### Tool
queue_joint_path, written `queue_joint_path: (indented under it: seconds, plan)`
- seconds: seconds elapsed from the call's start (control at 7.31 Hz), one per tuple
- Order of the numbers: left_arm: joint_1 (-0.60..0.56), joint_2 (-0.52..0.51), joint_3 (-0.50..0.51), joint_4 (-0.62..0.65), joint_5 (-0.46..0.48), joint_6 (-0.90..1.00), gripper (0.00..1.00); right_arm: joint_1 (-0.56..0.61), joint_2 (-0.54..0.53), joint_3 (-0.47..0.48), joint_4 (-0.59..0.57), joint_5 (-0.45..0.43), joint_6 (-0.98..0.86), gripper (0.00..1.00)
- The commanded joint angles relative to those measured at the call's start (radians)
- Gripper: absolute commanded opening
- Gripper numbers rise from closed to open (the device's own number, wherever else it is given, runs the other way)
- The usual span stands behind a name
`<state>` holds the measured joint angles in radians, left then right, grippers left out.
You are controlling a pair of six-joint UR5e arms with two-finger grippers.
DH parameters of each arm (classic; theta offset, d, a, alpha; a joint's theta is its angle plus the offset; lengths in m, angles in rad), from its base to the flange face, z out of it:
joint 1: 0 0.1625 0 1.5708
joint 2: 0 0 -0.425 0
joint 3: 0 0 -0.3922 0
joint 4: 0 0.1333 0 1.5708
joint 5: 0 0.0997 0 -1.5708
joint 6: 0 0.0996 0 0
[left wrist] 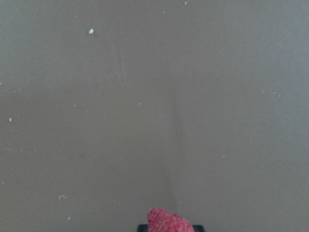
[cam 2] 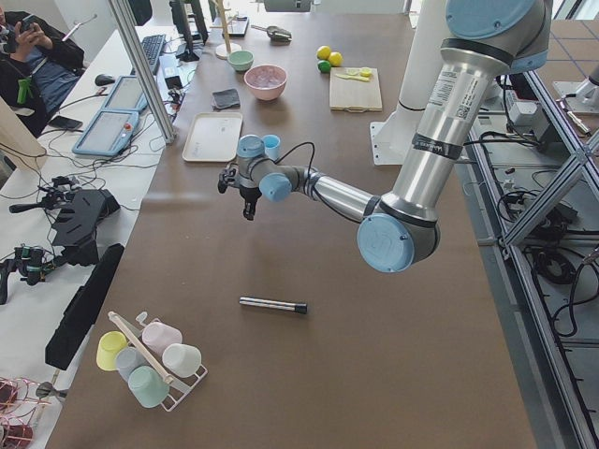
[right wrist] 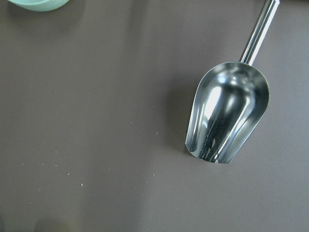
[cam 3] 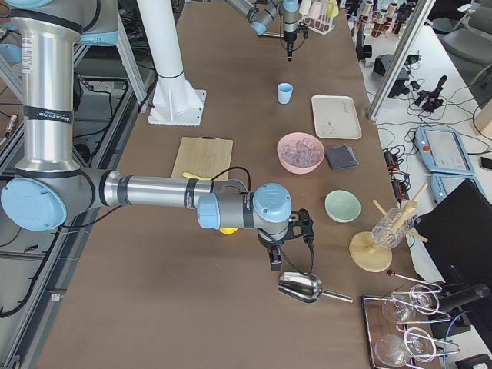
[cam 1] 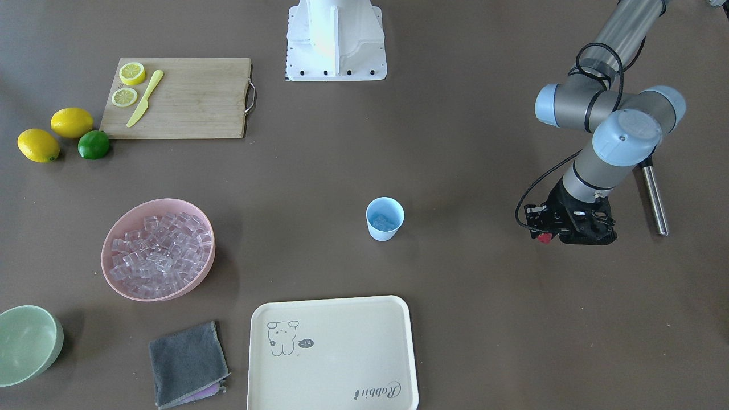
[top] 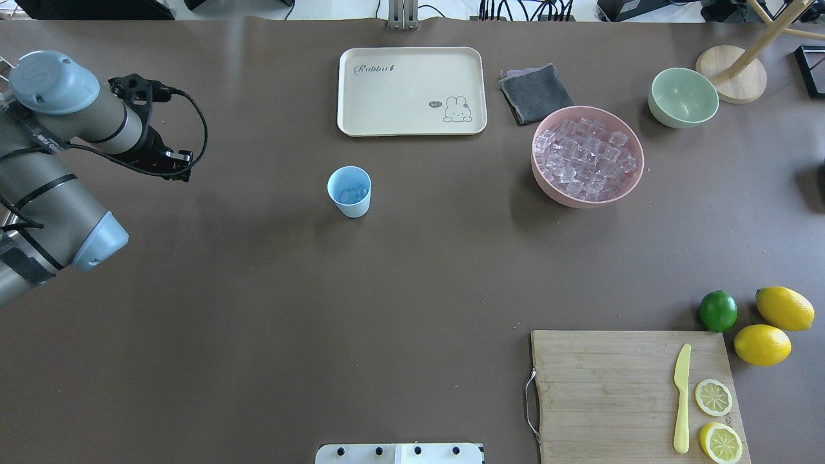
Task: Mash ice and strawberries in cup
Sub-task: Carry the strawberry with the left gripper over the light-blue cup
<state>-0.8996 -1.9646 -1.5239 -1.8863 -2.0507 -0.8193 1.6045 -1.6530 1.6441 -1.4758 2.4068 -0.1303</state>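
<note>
The strawberry is pinched in the tips of the left claw, which is closed on it above the counter. The cup, with ice in it, stands well off to that claw's right. I judge it best to bring the claw squarely over the rim and low before letting go, so the berry cannot bounce out. The right claw's opening cannot be told.

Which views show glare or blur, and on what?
Right wrist view: bright reflections streak the metal scoop, otherwise sharp. Left wrist view: the strawberry at the bottom edge looks soft and is cropped. Overhead view: even light, only faint shadows beside the cup and the pink bowl.
</note>
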Motion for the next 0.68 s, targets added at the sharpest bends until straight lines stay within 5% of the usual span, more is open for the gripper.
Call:
queue_joint_path:
  seconds: [0.0, 0.55]
  plan:
    - [0.004, -0.101, -0.076, 0.139, 0.0, -0.068, 0.21, 0.0, -0.001, 0.0, 0.0, -0.003, 0.008, 1.0]
    - [0.079, -0.241, -0.085, 0.168, 0.004, -0.296, 0.21, 0.0, -0.002, -0.013, -0.014, -0.121, 0.176, 0.99]
